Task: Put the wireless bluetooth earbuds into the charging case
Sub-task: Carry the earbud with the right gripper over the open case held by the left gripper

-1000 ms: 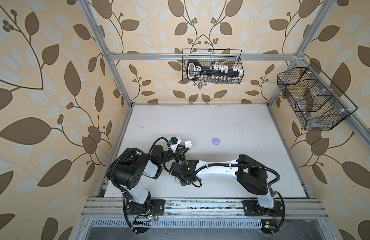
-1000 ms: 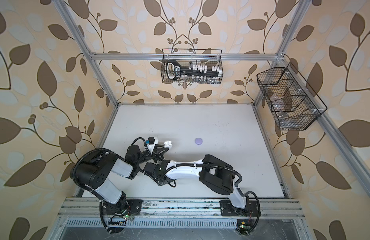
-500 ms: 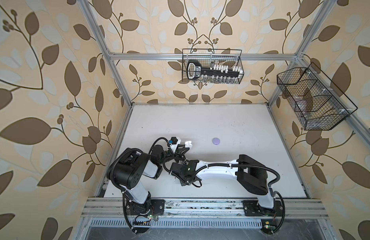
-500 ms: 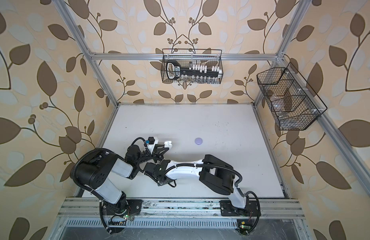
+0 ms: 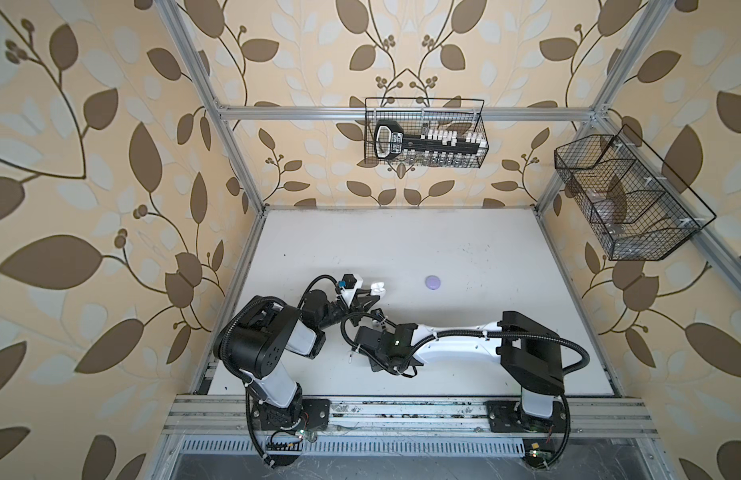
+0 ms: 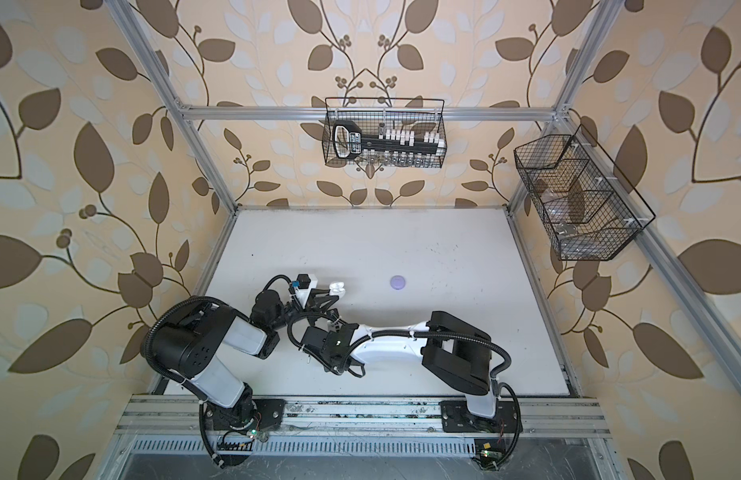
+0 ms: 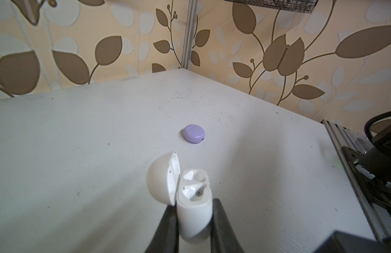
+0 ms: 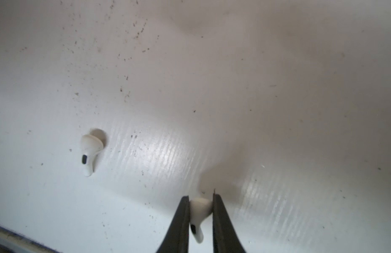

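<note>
My left gripper point(image 7: 194, 206) is shut on the body of a white charging case point(image 7: 193, 215), whose lid point(image 7: 161, 181) is swung open to one side. In both top views the case point(image 5: 377, 288) point(image 6: 337, 286) sits left of the table's middle. The right gripper point(image 8: 200, 203) is shut on a white earbud point(image 8: 197, 213) just above the table, with the stem hanging between the fingers. A second white earbud point(image 8: 89, 151) lies loose on the table beside it. A closed lavender case point(image 5: 433, 282) point(image 7: 194, 134) rests on the table beyond the white case.
The right arm point(image 5: 456, 336) reaches across to the left, close to the left arm point(image 5: 277, 332). Wire baskets hang on the back wall point(image 5: 424, 133) and the right wall point(image 5: 626, 199). An aluminium rail point(image 5: 402, 411) runs along the table's front edge.
</note>
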Tool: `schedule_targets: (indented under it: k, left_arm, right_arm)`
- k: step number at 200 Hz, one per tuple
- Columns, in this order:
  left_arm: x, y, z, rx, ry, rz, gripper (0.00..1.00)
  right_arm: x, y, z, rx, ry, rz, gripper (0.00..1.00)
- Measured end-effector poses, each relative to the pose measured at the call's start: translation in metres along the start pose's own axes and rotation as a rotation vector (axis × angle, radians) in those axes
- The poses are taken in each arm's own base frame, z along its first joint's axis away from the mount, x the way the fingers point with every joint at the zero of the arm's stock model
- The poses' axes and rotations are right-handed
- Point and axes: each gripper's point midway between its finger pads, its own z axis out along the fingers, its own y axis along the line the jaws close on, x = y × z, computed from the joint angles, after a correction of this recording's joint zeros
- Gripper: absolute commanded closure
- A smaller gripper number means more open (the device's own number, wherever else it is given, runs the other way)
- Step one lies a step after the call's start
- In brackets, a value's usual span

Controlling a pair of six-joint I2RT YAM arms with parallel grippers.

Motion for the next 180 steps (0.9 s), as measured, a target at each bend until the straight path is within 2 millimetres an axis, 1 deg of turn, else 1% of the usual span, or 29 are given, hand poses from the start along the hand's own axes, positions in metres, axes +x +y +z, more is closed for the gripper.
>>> schedule_targets:
  k: [34, 56, 116, 145, 180]
  left_arm:
    - [0.000, 0.000, 0.000, 0.000, 0.000, 0.000, 0.84]
    - [0.000, 0.000, 0.000, 0.000, 0.000, 0.000, 0.84]
    - [0.000, -0.001, 0.000, 0.003, 0.000, 0.000, 0.84]
    - [0.000, -0.003, 0.000, 0.017, 0.001, 0.000, 0.84]
    - [0.000, -0.005, 0.000, 0.031, 0.003, 0.001, 0.84]
  right_arm:
    - [-0.009, -0.013, -0.015, -0.019, -0.076, 0.046, 0.84]
    - [-0.022, -0.024, -0.031, -0.046, -0.153, 0.100, 0.84]
    - [-0.071, -0.055, -0.079, -0.123, -0.416, 0.249, 0.83]
    - [-0.101, -0.069, -0.092, -0.146, -0.503, 0.311, 0.82]
    - [-0.129, -0.079, -0.097, -0.172, -0.570, 0.358, 0.82]
